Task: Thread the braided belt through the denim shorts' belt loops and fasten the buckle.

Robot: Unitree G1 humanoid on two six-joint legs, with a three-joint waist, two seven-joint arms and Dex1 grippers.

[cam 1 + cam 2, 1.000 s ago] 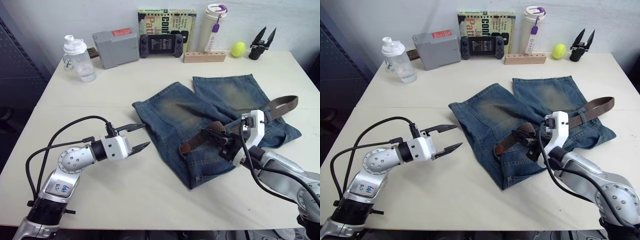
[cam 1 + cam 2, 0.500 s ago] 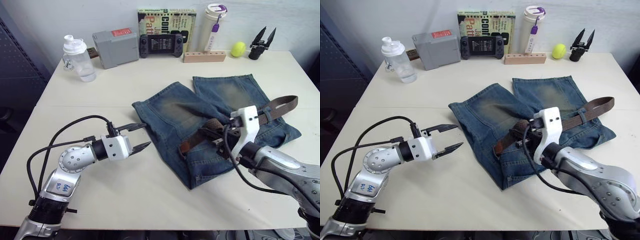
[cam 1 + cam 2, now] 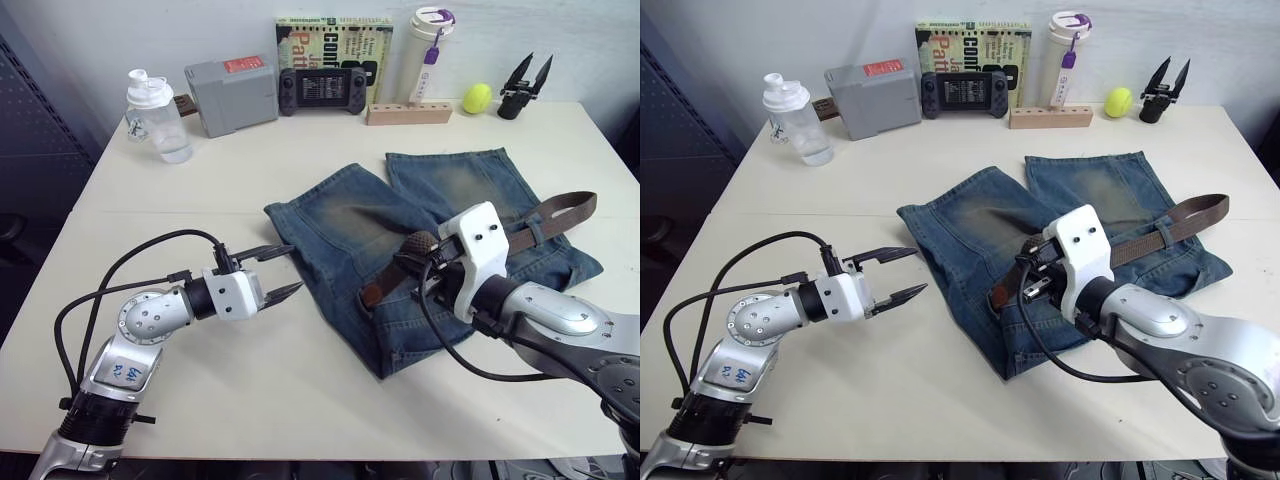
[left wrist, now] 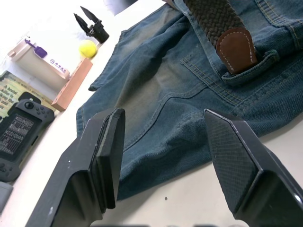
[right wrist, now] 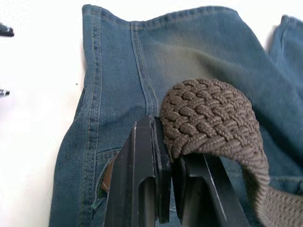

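Now the right gripper (image 5: pixel 165 156) pinches a humped loop of the dark-brown braided belt (image 5: pixel 208 118) above the faded blue denim shorts (image 3: pixel 400 215) on the table. Beside the shorts, the left gripper (image 3: pixel 278 273) waits, fingers partly open.

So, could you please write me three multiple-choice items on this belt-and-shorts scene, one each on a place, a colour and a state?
1. Where does the tennis ball lie?
A. at the table's far edge, by the wall
B. on the shorts
C. beside the shaker bottle

2. What colour is the belt's leather tip?
A. white
B. brown
C. green

3. How is the right gripper?
A. open, holding nothing
B. shut on the book
C. shut on the braided belt

Answers: 1 A, it sits near the wall, right of the wooden block. 2 B, the left wrist view shows stitched brown leather. 3 C, the right wrist view shows the fingers pinching a raised loop of braid.
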